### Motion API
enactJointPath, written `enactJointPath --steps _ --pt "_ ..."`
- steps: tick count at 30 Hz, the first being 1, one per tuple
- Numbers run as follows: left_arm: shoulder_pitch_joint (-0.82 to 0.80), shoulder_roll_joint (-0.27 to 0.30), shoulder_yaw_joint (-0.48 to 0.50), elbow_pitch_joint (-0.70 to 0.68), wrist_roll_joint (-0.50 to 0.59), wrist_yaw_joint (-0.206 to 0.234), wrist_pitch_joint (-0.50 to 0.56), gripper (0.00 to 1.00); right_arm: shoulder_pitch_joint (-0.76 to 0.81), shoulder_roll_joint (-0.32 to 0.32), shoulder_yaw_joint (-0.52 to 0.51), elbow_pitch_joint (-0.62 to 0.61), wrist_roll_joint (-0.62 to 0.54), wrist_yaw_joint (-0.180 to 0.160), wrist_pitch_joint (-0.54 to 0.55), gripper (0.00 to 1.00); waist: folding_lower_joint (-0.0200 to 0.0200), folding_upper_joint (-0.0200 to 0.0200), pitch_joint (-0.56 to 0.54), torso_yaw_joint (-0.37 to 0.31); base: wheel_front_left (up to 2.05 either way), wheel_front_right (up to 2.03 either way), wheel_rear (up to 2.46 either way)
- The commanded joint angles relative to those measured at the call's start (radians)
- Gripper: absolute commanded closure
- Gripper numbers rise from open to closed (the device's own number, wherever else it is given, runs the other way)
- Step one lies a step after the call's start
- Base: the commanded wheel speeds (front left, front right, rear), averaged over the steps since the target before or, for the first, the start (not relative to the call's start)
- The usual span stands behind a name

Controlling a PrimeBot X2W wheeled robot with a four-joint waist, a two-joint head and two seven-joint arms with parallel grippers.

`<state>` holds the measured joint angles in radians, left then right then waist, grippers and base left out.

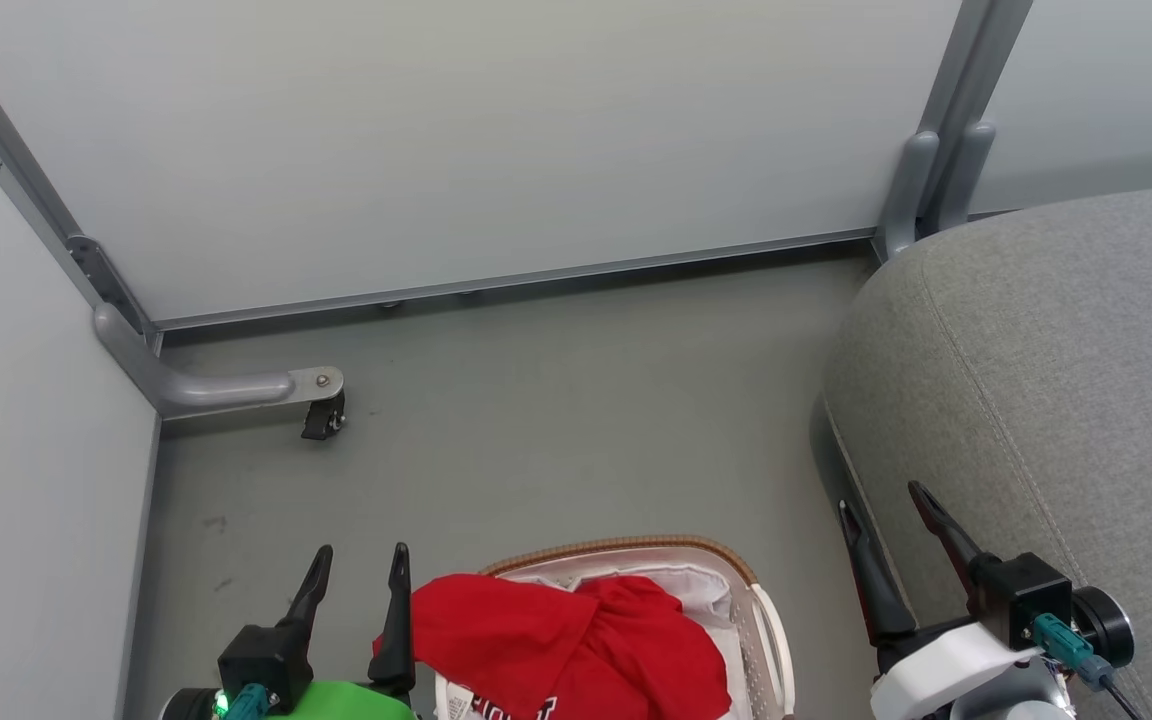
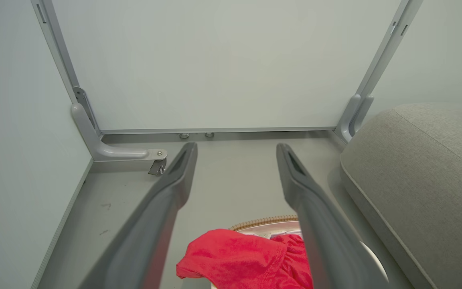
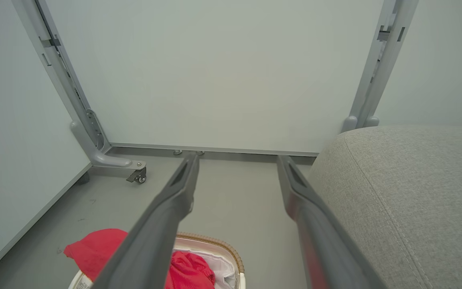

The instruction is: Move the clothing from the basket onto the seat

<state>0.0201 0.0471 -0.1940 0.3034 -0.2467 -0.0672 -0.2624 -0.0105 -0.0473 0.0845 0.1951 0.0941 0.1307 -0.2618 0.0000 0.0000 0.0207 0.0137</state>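
Left end effector [image 1: 363, 550]: fingers apart, nothing between them. Right end effector [image 1: 880, 497]: fingers apart, also empty.

Item: the clothing [image 1: 556, 640]. Red cloth heaped in the basket [image 1: 636, 545], which stands on the floor [image 1: 556, 400] between your two end effectors, closer to the left. One fold spills over the rim to lie just beside the left end effector's inner finger; you cannot tell whether they touch. White lettering shows at the heap's near edge.

Handling, as a judgement: light, limp and shapeless. It will sag and trail from whatever point you lift. It is not fragile, and the fabric should give your fingers good purchase. The pieces lie bunched together, so one may drag another along.

Where to take hold: the raised bunch on top of the heap, or the overhanging fold nearest the left end effector. Pinch red cloth only and stay shallow enough to miss the white lining [image 1: 696, 585].

Destination: the seat [image 1: 1056, 350], broad and grey, just to the right of the right end effector.
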Motion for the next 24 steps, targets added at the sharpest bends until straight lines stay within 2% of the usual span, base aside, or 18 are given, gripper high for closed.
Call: enactJointPath --steps 1,11,17,24 --pt "0.013 0.006 0.001 0.0 -0.004 0.002 -0.004 0.0 0.012 -0.006 0.0 -0.002 -0.002 0.0 -0.005 0.0 0.0 0.0 0.001 0.0 0.0 0.0 0.0" --pt "-0.049 0.006 -0.057 -0.005 0.056 -0.009 -0.004 0.0 -0.028 -0.005 -0.002 -0.02 -0.011 0.0 -0.005 0.0 0.0 0.0 0.072 -0.012 0.0 0.0 0.0" --pt "-0.137 0.006 -0.124 0.022 0.12 -0.02 -0.002 0.0 -0.09 -0.005 -0.004 -0.042 -0.028 0.0 -0.005 0.0 0.0 0.0 0.195 -0.048 0.0 0.0 0.0" --pt "-0.298 0.006 -0.216 0.143 0.176 -0.04 -0.002 0.0 -0.191 -0.006 -0.036 -0.076 -0.039 0.0 -0.005 0.0 0.0 0.0 0.393 -0.1 0.0 0.0 0.0"
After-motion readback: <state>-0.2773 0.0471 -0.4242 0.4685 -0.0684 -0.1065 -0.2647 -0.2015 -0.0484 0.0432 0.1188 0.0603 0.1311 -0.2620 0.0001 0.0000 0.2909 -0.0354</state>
